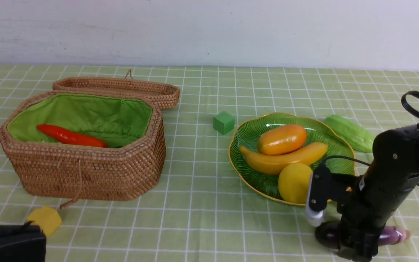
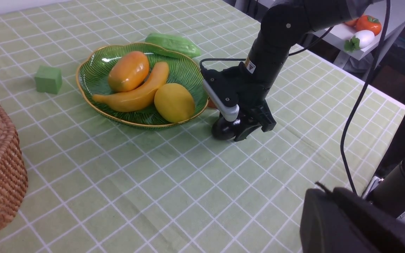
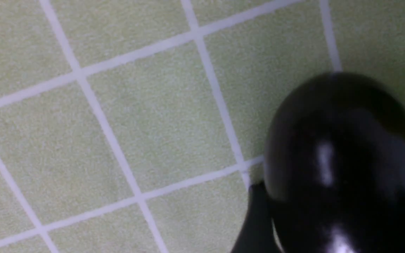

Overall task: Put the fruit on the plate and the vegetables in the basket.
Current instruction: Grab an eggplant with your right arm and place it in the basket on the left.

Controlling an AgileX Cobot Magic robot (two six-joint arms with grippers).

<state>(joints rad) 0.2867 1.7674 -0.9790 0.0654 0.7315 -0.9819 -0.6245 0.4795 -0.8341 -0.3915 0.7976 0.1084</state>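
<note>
The lemon (image 1: 294, 182), mango (image 1: 282, 139) and banana (image 1: 286, 160) lie together on the green plate (image 1: 253, 134). A red chili pepper rests inside the open basket (image 1: 86, 171). Behind the plate on the cloth lies the pale green gourd (image 1: 349, 131). The dark purple eggplant (image 1: 326, 234) lies on the table in front of the plate. My right gripper (image 1: 355, 247) is down over it, fingers against its sides. In the right wrist view the eggplant (image 3: 339, 147) fills the space between the jaws. My left gripper (image 2: 323, 191) is shut and empty, raised at the near left.
A small green cube (image 1: 223, 122) sits between basket and plate. A small yellow cube (image 1: 45, 219) lies by the basket's front corner, close to my left arm. The basket lid (image 1: 122, 89) is folded back behind it. The table's right edge (image 2: 381, 95) is close to the right arm.
</note>
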